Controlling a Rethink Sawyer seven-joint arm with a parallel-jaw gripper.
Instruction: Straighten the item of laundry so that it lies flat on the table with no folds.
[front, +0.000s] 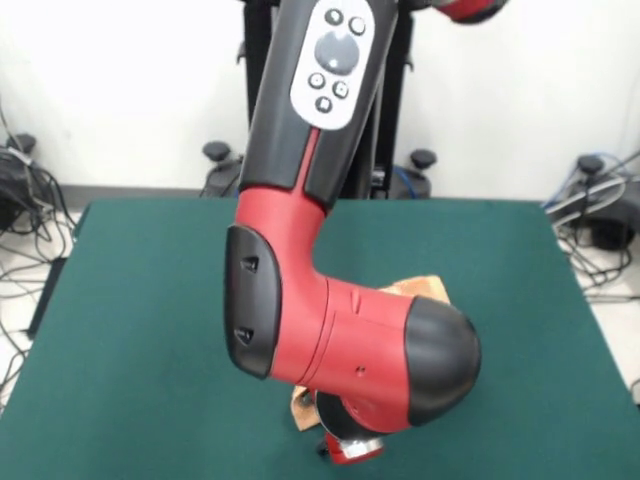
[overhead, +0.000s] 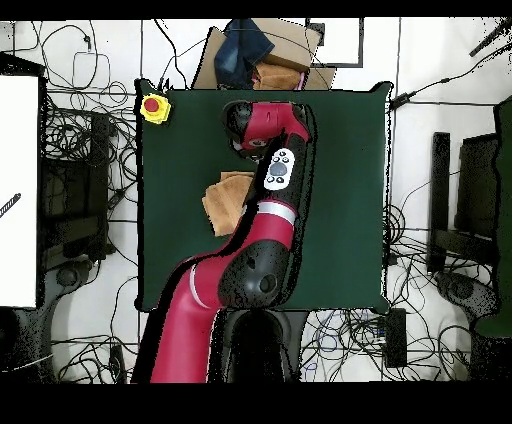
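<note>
The orange-tan towel (overhead: 226, 203) lies on the dark green table (overhead: 340, 180), left of centre in the overhead view, crumpled with folded edges. In the front view only two bits of it show past the arm, one (front: 427, 288) at the upper right and one (front: 299, 406) at the lower left. The red and black arm stretches over the towel and hides most of it. My gripper (front: 350, 450) is at the arm's low end, near the table's front edge in the front view, mostly cut off and hidden by the arm. I cannot see what it holds.
A yellow box with a red button (overhead: 154, 107) sits on the table's corner. A cardboard box with dark cloth (overhead: 262, 55) stands beyond the far edge. Cables lie on the floor all round the table (front: 150, 300).
</note>
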